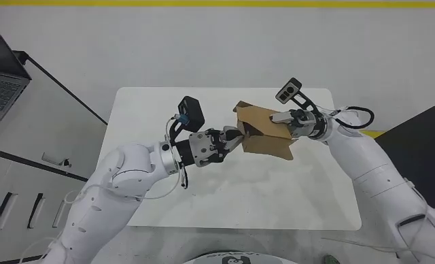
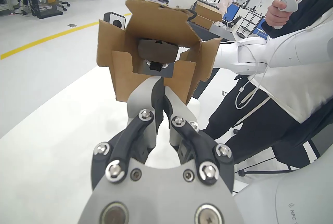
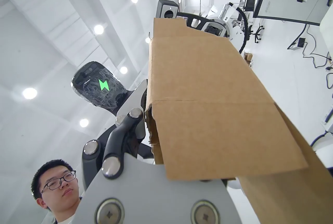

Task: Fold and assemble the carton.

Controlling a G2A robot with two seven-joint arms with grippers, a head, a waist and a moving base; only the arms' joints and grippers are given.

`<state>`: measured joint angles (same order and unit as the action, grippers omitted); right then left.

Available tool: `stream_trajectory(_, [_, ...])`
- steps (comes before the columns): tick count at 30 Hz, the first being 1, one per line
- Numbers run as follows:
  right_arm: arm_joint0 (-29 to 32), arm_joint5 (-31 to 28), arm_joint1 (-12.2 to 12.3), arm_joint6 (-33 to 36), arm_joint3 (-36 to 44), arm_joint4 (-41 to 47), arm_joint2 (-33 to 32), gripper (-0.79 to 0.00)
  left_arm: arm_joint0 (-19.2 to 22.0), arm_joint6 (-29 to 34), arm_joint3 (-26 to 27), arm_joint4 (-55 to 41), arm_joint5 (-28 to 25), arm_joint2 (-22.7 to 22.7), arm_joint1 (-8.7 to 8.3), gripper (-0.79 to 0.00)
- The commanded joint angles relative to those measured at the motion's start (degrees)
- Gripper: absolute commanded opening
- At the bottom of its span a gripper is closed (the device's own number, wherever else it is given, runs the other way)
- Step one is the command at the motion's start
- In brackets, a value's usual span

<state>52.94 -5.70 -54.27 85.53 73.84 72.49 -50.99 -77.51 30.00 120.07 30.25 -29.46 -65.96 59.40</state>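
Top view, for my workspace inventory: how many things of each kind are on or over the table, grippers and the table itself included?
Brown cardboard carton: 1
Robot grippers, left gripper and right gripper: 2
White table: 1
Total: 4

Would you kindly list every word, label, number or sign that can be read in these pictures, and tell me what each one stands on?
On the carton: no print on the faces that show.
On the dark screen: a green lightning-bolt sign, no words.
On the white arm casing: small lettering beside a wave mark, cut off at the picture's edge, so not readable in full.
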Motion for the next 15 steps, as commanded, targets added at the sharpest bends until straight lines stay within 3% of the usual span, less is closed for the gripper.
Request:
stream_trajectory(1, [0.1, 0.3, -0.2, -0.1, 0.1, -0.3, -0.2, -0.785, 0.1, 0.2, 0.0, 0.2, -0.2, 0.1, 0.00, -0.785])
stream_trajectory(15, [-0.1, 0.0, -1.2, 1.5, 0.9, -6.3, -1.8, -0.785, 1.3, 2.9, -0.5, 0.4, -0.7, 1.5, 0.01, -0.785])
